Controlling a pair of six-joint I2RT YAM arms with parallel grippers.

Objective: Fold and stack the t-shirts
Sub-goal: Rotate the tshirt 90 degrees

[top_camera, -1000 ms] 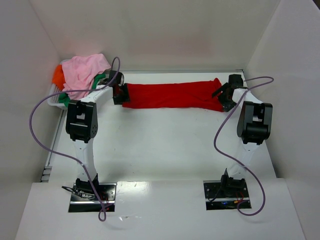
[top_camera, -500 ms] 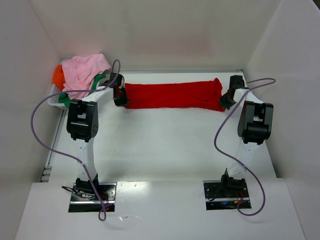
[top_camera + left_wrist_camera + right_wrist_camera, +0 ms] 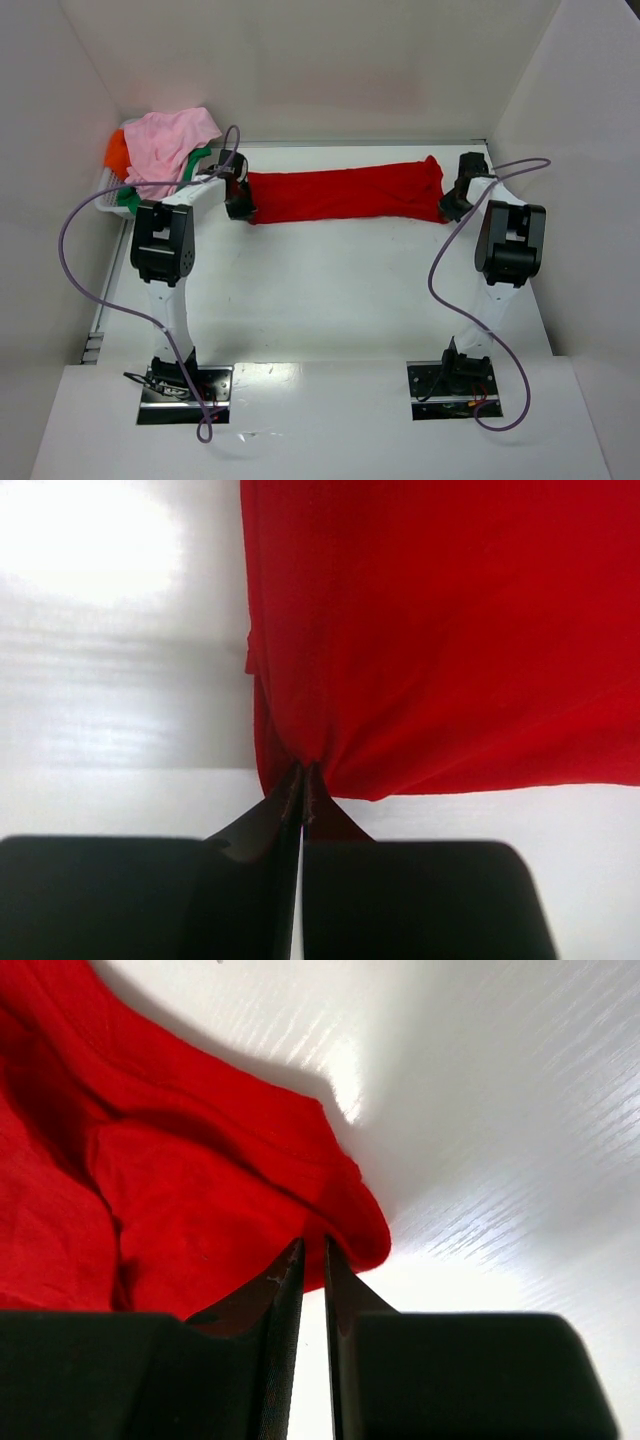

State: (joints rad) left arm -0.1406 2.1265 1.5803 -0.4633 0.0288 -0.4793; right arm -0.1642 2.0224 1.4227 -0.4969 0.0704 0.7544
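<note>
Reaching forward, claws point(image 3: 240, 204) point(image 3: 452, 207) pinching red t-shirt point(image 3: 345, 192)

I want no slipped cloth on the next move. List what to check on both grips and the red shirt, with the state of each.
1. The left gripper shut on the left end of the red t-shirt: ok.
2. The right gripper shut on its right end: ok, though it seems to pinch only the hem.
3. Shirt stretched in a band between the two grippers: ok.
4. Number of cloth layers in each pinch: cannot tell.
5. The pink t-shirt on the pile, apart from the red one: ok.
6. The purple cables off the cloth: ok.
</note>
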